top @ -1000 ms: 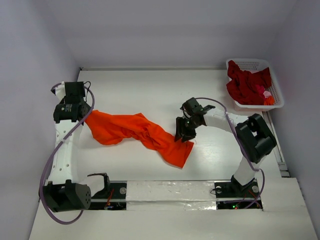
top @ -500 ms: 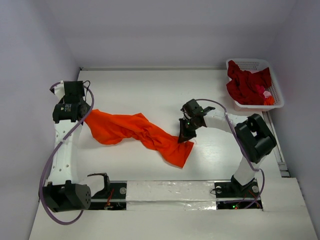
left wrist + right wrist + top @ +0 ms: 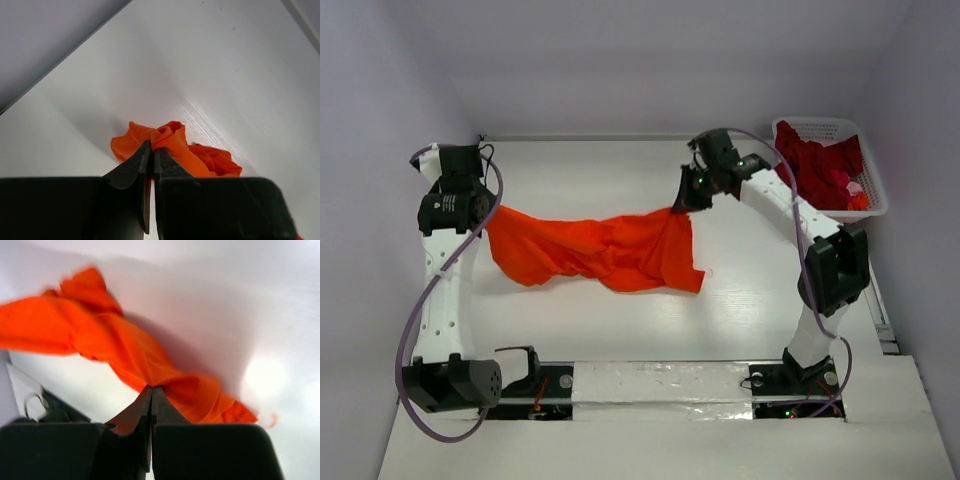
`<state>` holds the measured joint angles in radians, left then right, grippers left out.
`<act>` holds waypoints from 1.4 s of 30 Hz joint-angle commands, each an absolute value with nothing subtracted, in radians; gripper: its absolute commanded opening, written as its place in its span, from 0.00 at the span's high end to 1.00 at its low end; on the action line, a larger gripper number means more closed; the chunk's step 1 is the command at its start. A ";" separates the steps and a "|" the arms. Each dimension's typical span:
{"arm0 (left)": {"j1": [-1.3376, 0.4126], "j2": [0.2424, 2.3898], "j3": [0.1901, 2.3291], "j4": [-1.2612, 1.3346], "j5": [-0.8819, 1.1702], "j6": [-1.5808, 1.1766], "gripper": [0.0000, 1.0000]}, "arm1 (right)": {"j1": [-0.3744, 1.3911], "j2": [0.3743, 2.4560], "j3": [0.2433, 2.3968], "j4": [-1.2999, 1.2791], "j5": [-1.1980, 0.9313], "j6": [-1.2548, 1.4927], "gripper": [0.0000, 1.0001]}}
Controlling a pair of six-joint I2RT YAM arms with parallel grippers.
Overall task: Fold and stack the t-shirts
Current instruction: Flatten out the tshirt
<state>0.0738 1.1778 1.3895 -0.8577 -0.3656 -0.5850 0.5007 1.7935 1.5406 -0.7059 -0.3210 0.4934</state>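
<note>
The right pincer [image 3: 682, 205] pinches one end of the orange t-shirt [image 3: 610, 250], the left pincer [image 3: 487, 213] the other end. The shirt sags onto the desk [image 3: 620, 170], left of the white basket [image 3: 820, 125]. It looks soft, light and floppy; corners seem best to hold

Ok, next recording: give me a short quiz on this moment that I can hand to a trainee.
1. True or false: the orange t-shirt is already folded into a neat square.
2. Where are the dark red t-shirts? A: spread out beside the orange one. B: heaped in the white latticed basket at the far right. C: hidden under the orange one.
3. Which grippers are shut on the orange t-shirt?

Key
1. False: it hangs twisted and bunched.
2. B.
3. Both: the left gripper pinches one end and the right gripper the other.
</note>
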 commanded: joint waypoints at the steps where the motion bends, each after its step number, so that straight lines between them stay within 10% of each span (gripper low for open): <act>1: 0.078 1.213 1.485 -0.827 -0.368 -0.591 1.00 | 0.419 1.859 1.760 -0.811 -0.279 0.453 1.00; 20: 0.078 1.529 1.924 -0.785 -0.163 -0.545 1.00 | 0.225 2.003 2.255 -0.927 -0.357 0.403 1.00; 42: 0.015 1.003 1.076 -0.721 -0.052 -0.592 1.00 | 0.247 1.353 1.267 -0.799 -0.383 0.465 1.00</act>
<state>0.0139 1.0325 1.1374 -0.7609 -0.0746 -0.5827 0.2401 1.3880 1.3483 -0.8547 -0.3782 0.4549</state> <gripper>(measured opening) 0.007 0.009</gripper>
